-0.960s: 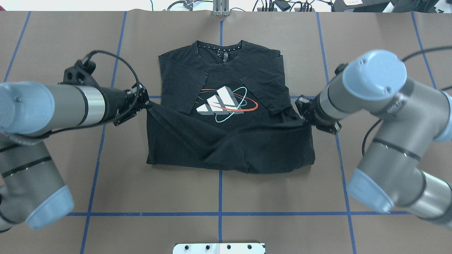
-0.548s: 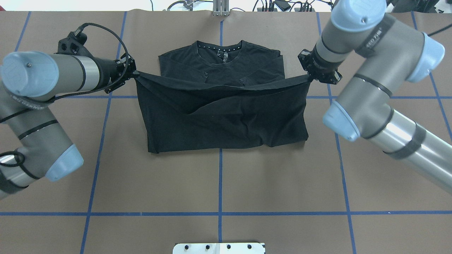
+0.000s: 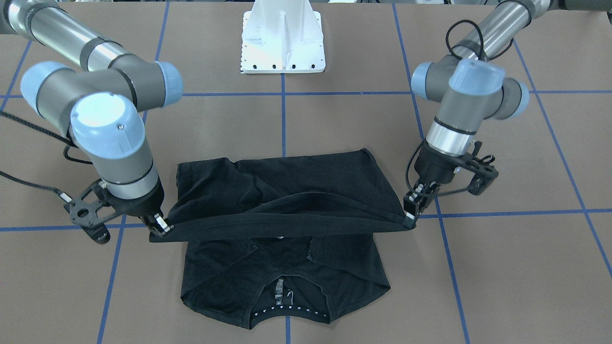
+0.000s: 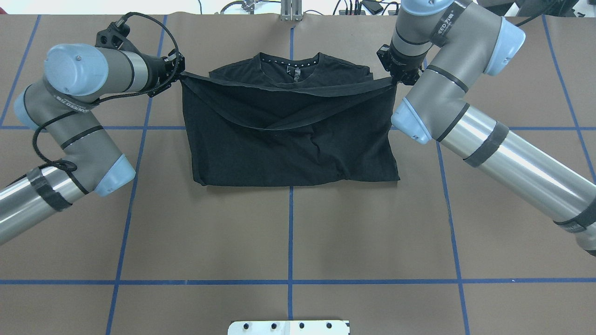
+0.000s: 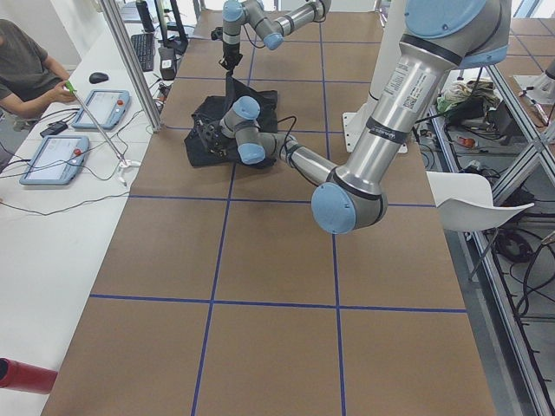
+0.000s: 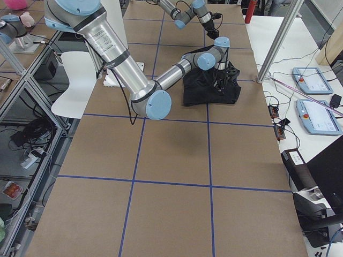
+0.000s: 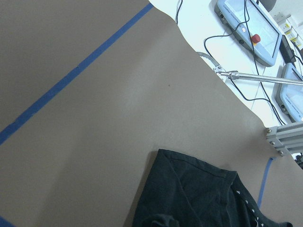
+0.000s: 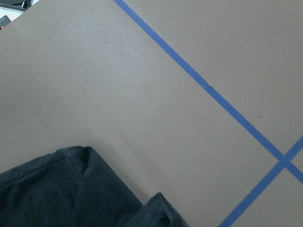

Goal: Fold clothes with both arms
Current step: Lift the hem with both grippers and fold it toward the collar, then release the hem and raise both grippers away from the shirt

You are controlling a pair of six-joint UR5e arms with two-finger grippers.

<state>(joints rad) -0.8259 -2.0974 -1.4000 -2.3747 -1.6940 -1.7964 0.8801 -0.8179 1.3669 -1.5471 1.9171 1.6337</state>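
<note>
Well, one big brown table (image 4: 288, 242) lies under everything, and blue tape lines (image 4: 290, 232) cut it into squares. Two grey robot arms reach over it, the left arm (image 4: 79, 88) from one side and the right arm (image 4: 470, 125) from the other. One black T-shirt (image 4: 288, 144) lies on the far middle of the table, between the two arms. Its bottom half is pulled up and over its top half, so the front of the shirt is hidden. Its bottom edge (image 3: 287, 215) is lifted off the table and stretched tight from one arm to the other, just short of the neck hole (image 4: 289, 60). One white base (image 3: 283, 38) stands on the robot's side of the table. One person (image 5: 26, 65) sits at a white bench beside the table, near two flat screens (image 5: 98, 108). Two small black grippers do the holding. The left gripper (image 4: 179, 74) is pinched tight on one corner of the bottom edge, and the right gripper (image 4: 393, 79) is pinched tight on the other corner. The neck hole has a row of tiny white dots inside.
</note>
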